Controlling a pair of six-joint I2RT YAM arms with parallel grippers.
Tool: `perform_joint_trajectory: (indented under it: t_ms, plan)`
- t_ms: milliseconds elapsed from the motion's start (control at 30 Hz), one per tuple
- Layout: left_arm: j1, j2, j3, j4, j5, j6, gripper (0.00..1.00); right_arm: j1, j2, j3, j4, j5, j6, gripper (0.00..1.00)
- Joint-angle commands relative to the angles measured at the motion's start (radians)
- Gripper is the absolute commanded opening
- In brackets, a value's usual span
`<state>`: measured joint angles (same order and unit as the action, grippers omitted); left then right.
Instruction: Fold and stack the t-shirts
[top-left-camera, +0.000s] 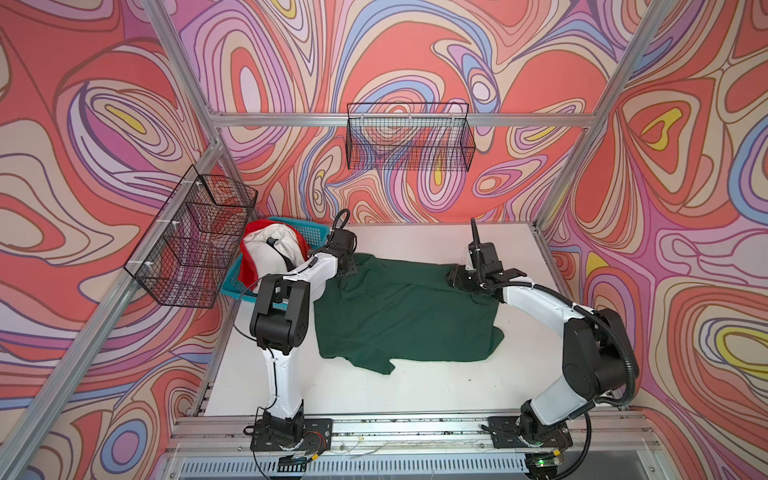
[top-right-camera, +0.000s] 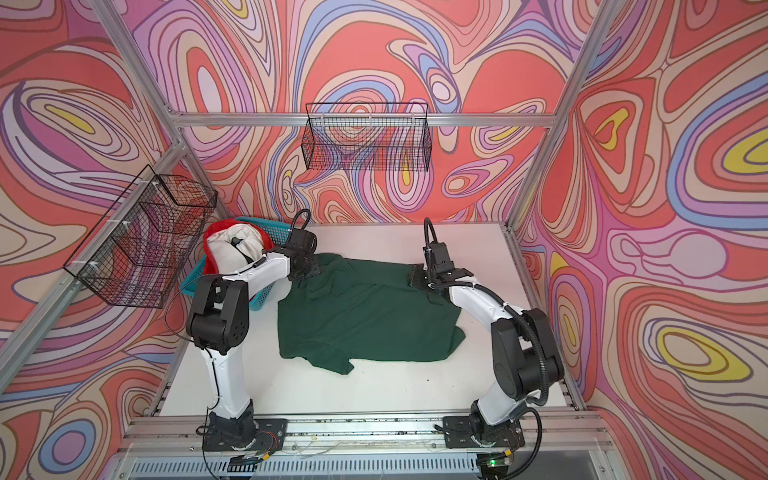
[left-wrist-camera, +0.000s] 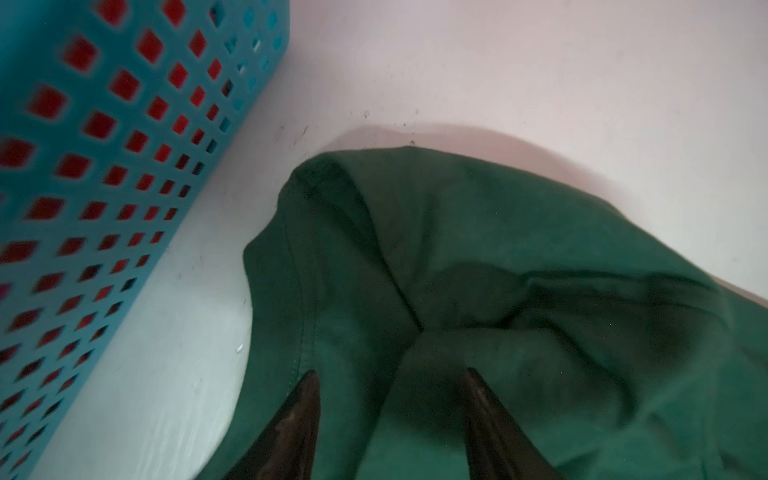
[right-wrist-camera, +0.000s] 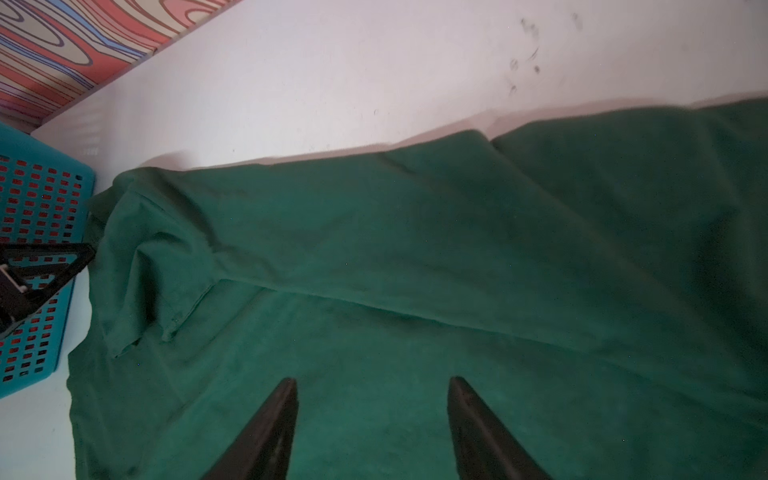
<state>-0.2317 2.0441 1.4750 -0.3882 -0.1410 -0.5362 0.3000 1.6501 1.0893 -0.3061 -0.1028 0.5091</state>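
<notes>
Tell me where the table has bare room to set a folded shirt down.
Widest bare patch: table between the green shirt and the front rail. A narrower strip runs between shirt and back wall. Crowded: far left corner, with blue basket, left arm and shirt.

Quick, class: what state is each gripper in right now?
Left gripper: open, jaws apart over the dark green t-shirt.
Right gripper: open, over it too.

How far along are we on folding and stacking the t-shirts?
Early. Done: the green shirt lies on the table, its far edge doubled over but rumpled. In hand: the left end effector and right end effector sit over that far edge, jaws open. Left: finish this fold, then the red shirt and white shirt in the blue basket; no stack yet.
</notes>
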Motion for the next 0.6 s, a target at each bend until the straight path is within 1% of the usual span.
perform_joint_trajectory:
  t_ms: [0,100,200,233,267,400,467,567]
  plan:
    - [0.021,0.023,0.034,0.046,0.074,-0.039,0.53,0.018,0.039,0.021,0.03,0.001,0.023,0.59]
    - [0.029,0.039,0.036,0.088,0.094,-0.044,0.53,0.047,0.066,0.035,0.04,0.005,0.019,0.57]
    - [0.037,0.062,0.048,0.116,0.139,-0.063,0.5,0.07,0.104,0.059,0.045,0.006,0.026,0.56]
    - [0.037,0.069,0.053,0.132,0.145,-0.069,0.5,0.074,0.105,0.065,0.043,0.008,0.03,0.56]
    - [0.037,0.076,0.059,0.158,0.164,-0.073,0.49,0.075,0.142,0.071,0.041,0.012,0.034,0.55]
    - [0.037,0.1,0.076,0.192,0.213,-0.088,0.47,0.078,0.171,0.074,0.05,0.02,0.039,0.53]
    - [0.037,0.115,0.09,0.187,0.217,-0.091,0.44,0.078,0.183,0.081,0.042,0.021,0.039,0.52]
    - [0.037,0.132,0.116,0.152,0.206,-0.089,0.44,0.079,0.188,0.085,0.035,0.029,0.037,0.52]
